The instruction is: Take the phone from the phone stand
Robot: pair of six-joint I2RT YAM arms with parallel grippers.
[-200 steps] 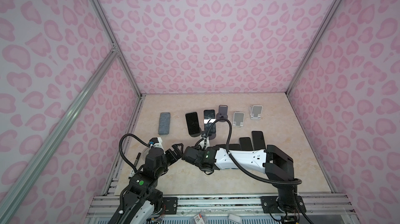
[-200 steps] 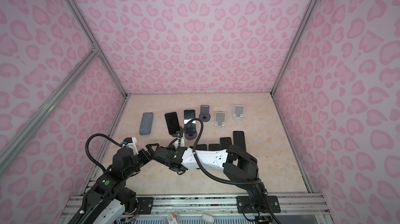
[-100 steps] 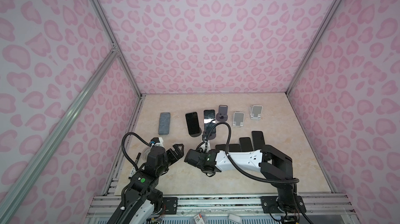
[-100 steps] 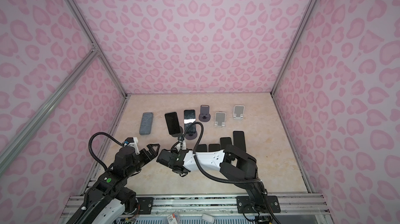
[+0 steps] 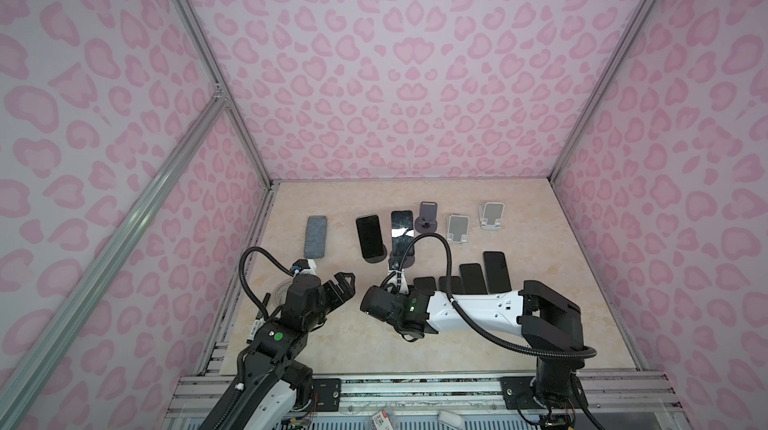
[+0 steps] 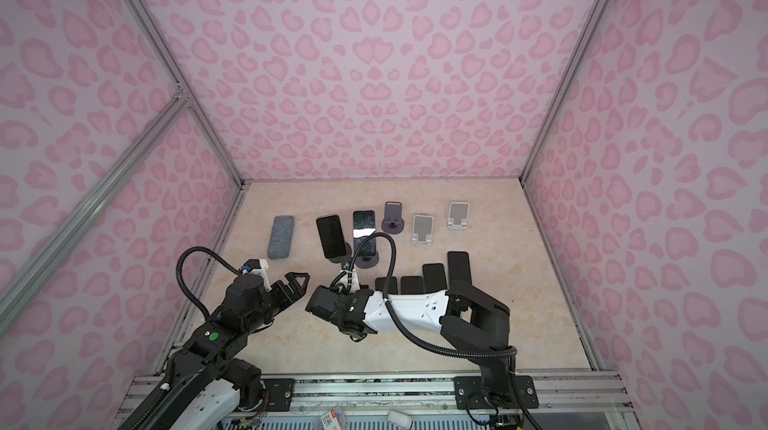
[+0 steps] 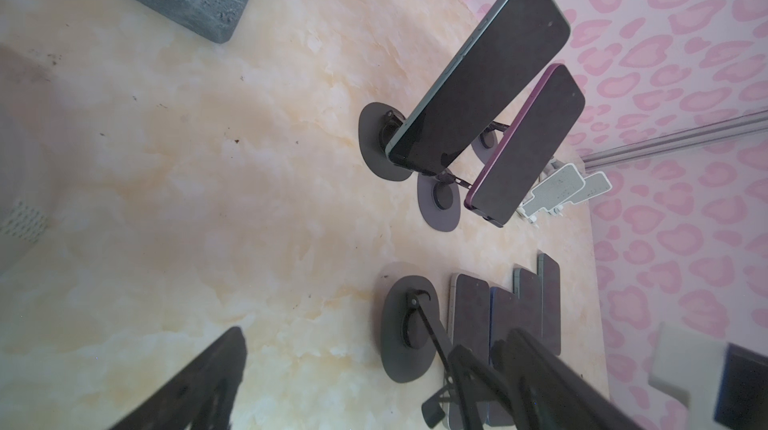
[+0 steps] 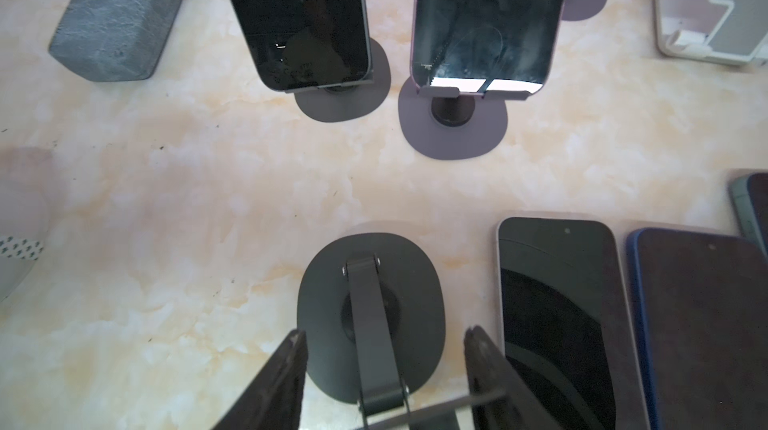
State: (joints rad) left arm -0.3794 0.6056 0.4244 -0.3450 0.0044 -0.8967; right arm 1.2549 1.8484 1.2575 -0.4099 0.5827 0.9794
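Empty dark phone (image 7: pixel 557 378) stand (image 8: pixel 370 311), its arm rising toward right tool (image 8: pixel 385 332), which clamps its width; left tool (image 5: pixel 344 284) spread wide, apart.

In the right wrist view the edge cuts off my right gripper (image 8: pixel 386 386) and the top of the dark stand (image 8: pixel 332 303), so I can't tell what the fingers (image 8: pixel 282 382) pinch.
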